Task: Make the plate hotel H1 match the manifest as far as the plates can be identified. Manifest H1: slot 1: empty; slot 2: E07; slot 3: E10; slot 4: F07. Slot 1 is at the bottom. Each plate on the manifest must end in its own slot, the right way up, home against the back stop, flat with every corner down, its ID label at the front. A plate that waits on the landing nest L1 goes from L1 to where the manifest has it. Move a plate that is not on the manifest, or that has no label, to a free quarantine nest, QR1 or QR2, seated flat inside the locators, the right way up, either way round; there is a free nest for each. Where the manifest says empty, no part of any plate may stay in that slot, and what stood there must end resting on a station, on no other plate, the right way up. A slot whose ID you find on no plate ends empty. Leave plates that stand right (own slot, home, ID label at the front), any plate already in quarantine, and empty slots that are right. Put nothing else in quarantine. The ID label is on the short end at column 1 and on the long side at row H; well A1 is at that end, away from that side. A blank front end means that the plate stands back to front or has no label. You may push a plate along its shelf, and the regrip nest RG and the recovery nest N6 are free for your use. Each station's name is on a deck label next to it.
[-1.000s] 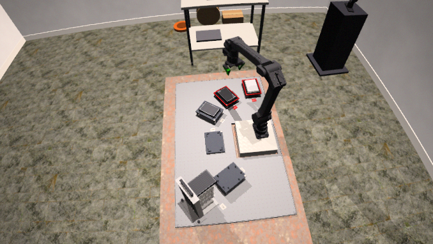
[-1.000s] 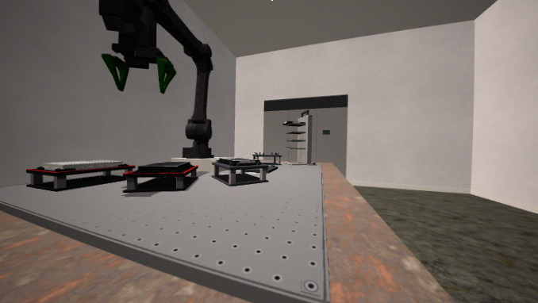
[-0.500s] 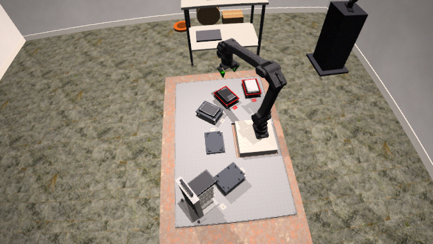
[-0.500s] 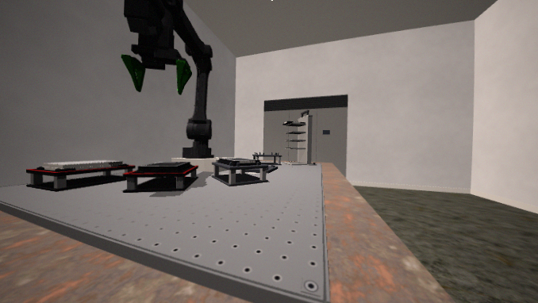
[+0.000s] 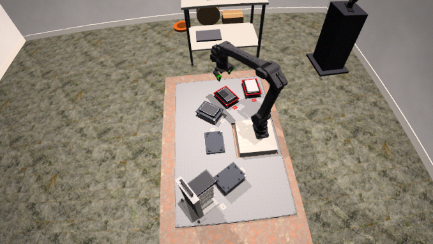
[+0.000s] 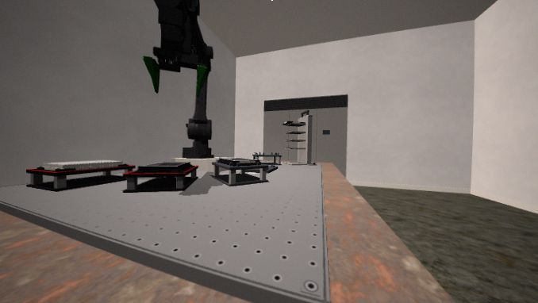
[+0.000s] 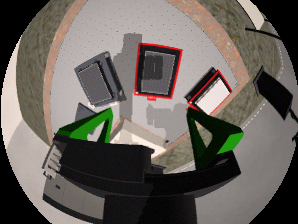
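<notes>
My gripper (image 5: 224, 73) (image 6: 177, 89) (image 7: 149, 111) is open and empty, with green fingers spread wide. It hangs high over the far end of the deck, near two red-framed nests. One red nest (image 5: 235, 101) (image 6: 135, 174) (image 7: 139, 70) holds a dark plate (image 5: 226, 95) (image 6: 164, 166) (image 7: 158, 70). The other red nest (image 5: 244, 87) (image 6: 40, 171) holds a white plate (image 5: 251, 85) (image 6: 83, 163) (image 7: 209, 95). A black raised nest (image 5: 204, 117) (image 6: 238, 174) holds another dark plate (image 5: 211, 109) (image 6: 237, 161) (image 7: 95, 79). The plate hotel (image 5: 198, 191) (image 6: 299, 136) stands at the other end; its slot contents are too small to read.
An empty flat nest (image 5: 214, 142) lies mid-deck, and another dark nest (image 5: 230, 177) sits beside the hotel. The arm's base stands on a white block (image 5: 252, 145). The grey perforated deck (image 5: 262, 191) (image 6: 238, 230) lies on a rust-coloured table. A shelf unit (image 5: 223, 32) stands beyond the table.
</notes>
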Robot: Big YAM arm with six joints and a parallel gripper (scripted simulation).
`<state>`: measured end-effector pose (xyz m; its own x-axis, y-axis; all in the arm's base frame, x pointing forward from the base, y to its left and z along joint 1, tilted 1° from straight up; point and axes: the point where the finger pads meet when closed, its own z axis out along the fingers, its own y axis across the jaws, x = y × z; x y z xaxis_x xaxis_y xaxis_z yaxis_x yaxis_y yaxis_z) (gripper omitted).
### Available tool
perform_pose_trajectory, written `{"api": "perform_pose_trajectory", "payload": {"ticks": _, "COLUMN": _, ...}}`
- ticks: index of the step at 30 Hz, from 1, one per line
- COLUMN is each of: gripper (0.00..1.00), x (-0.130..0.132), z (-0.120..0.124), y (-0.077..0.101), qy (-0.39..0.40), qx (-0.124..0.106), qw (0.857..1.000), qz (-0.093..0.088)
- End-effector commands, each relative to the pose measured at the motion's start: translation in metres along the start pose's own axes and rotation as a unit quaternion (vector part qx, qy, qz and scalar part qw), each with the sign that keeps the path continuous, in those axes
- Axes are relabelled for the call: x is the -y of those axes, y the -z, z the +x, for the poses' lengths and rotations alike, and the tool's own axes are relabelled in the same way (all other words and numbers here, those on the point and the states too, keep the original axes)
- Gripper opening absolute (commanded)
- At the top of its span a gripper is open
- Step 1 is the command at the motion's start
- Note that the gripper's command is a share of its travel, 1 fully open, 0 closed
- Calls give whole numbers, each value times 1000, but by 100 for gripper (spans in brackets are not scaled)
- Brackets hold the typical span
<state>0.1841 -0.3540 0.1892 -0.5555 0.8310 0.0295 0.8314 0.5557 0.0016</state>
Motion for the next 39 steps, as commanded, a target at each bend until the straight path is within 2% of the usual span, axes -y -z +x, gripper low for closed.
{"api": "perform_pose_trajectory", "payload": {"ticks": 1, "gripper": 100, "x": -16, "z": 0, "y": 15, "qy": 26, "qx": 21, "qw": 999, "qz": 1}}
{"api": "perform_pose_trajectory", "payload": {"ticks": 14, "gripper": 100, "x": -52, "z": 0, "y": 15, "qy": 15, "qx": 21, "qw": 1000, "qz": -1}}
{"api": "perform_pose_trajectory", "payload": {"ticks": 18, "gripper": 100, "x": -66, "z": -5, "y": 21, "qy": 15, "qx": 29, "qw": 999, "qz": -2}}
{"api": "perform_pose_trajectory", "payload": {"ticks": 19, "gripper": 100, "x": -69, "z": 1, "y": 15, "qy": 27, "qx": 21, "qw": 999, "qz": -2}}
{"api": "perform_pose_trajectory", "payload": {"ticks": 29, "gripper": 100, "x": -95, "z": 7, "y": 15, "qy": 131, "qx": 20, "qw": 991, "qz": -1}}
{"api": "perform_pose_trajectory", "payload": {"ticks": 39, "gripper": 100, "x": -124, "z": 15, "y": 15, "qy": 125, "qx": 20, "qw": 992, "qz": -2}}
